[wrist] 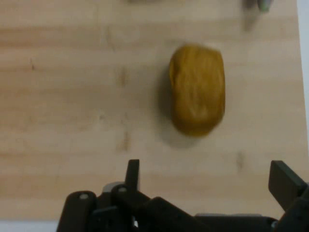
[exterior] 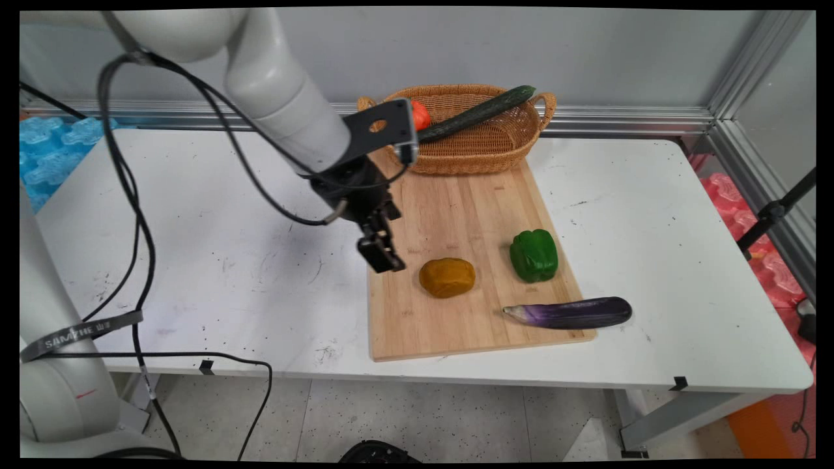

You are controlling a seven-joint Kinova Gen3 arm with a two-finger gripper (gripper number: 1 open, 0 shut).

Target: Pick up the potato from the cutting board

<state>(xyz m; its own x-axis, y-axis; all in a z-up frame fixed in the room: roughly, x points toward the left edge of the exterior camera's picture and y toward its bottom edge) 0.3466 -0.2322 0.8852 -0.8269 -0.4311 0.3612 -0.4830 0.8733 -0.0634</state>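
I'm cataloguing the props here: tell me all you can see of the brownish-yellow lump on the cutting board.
The brownish-yellow lump is a rounded, potato-like oval with a matte, faintly creased skin. It lies flat on the wooden cutting board, nothing else touching it, left of the green pepper. The gripper hangs open beside it, apart from it.

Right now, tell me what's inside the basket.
The basket holds a cucumber lying across its rim, and something red-orange, mostly covered by the arm's bracket. The basket's floor is partly visible over its near wall.
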